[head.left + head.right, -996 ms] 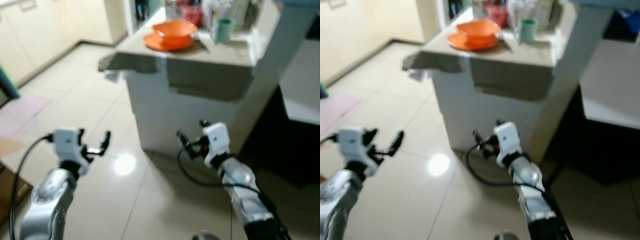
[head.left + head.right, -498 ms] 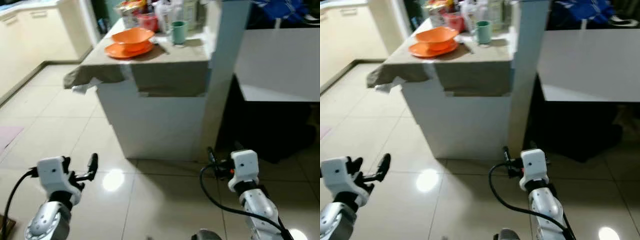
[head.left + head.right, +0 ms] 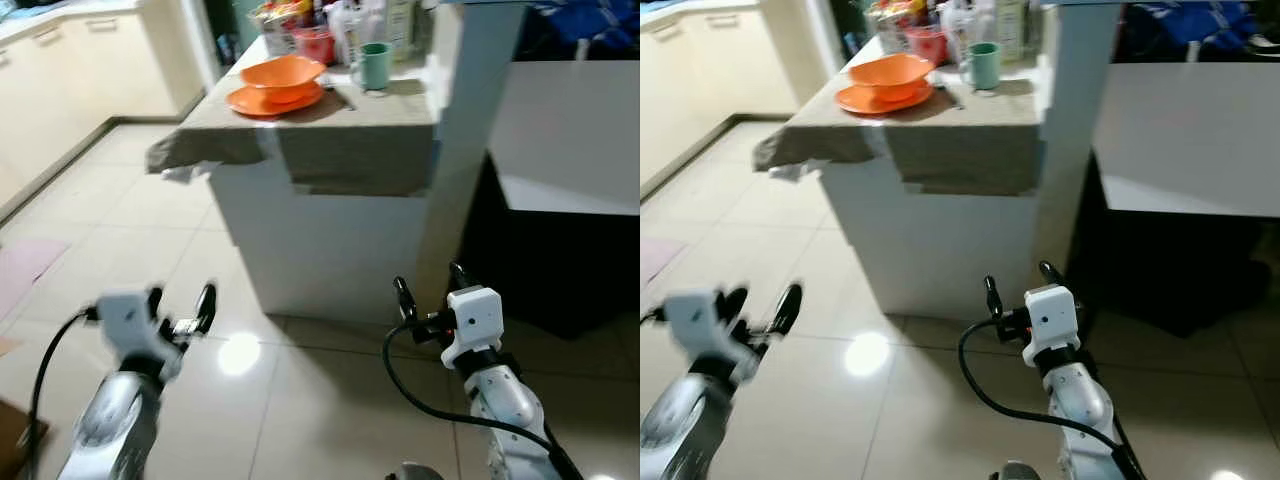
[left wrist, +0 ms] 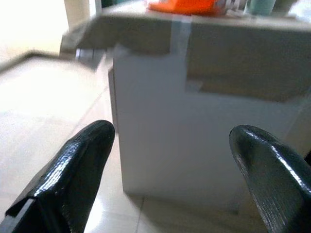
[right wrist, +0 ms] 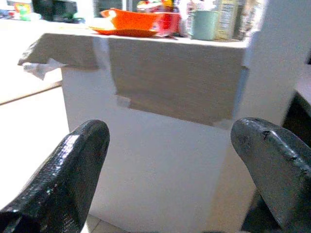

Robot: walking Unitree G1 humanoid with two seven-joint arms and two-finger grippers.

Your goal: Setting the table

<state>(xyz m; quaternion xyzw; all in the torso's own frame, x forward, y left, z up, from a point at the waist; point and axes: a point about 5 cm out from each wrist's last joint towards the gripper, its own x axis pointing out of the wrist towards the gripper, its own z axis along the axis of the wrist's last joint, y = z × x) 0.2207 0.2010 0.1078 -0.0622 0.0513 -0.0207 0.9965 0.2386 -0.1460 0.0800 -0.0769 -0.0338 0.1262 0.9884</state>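
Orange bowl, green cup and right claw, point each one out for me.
orange bowl [image 3: 281,72], left eye view, on its side wall.
green cup [image 3: 376,66], left eye view, on its body.
right claw [image 3: 431,289], left eye view, midway between its fingertips.

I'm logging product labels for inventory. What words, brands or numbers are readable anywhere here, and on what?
None can be read.
Bottles and packets behind the orange bowl on the counter: printed labels, too blurred and small.
Tall container beside the green cup: lines of print, illegible.
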